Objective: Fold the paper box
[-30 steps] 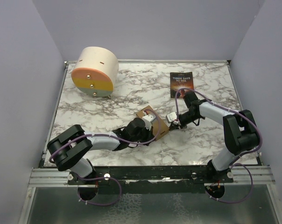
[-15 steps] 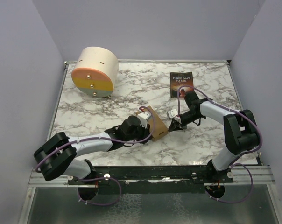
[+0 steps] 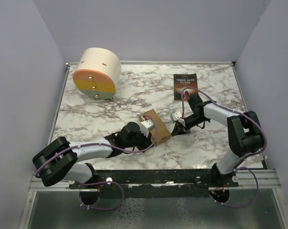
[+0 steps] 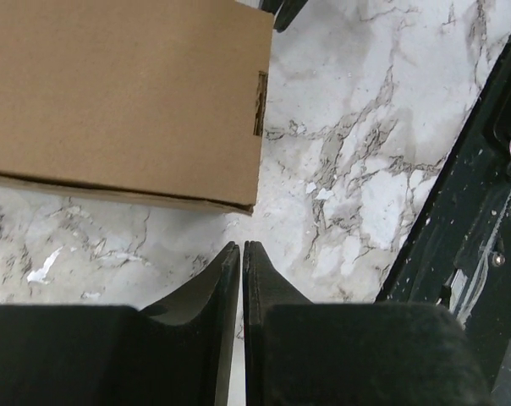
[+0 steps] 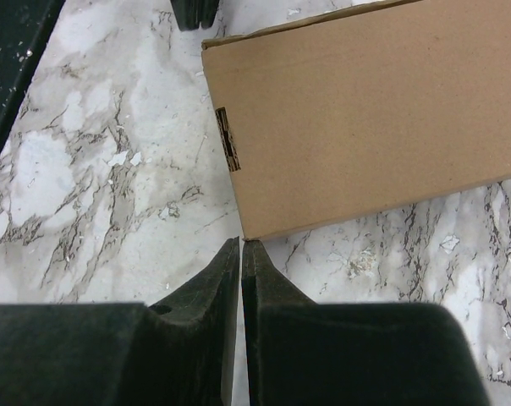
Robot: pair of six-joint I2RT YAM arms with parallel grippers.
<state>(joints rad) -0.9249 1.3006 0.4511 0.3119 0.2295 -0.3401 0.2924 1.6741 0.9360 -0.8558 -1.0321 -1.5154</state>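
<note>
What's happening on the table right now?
Two robot arms flank a brown paper box lying mid-table. The left gripper and right gripper are both shut and empty, on opposite sides of it. The left tips stop short of the box. The right tips sit at one corner, contact unclear. Neither gripper holds it.

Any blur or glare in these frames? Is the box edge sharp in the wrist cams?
Top external: even light, no glare, box sharp, shadows soft. Left wrist: box edge crisp, left gripper dark, little detail. Right wrist: box crisp too, right gripper equally dark, table bright but not blown out.
</note>
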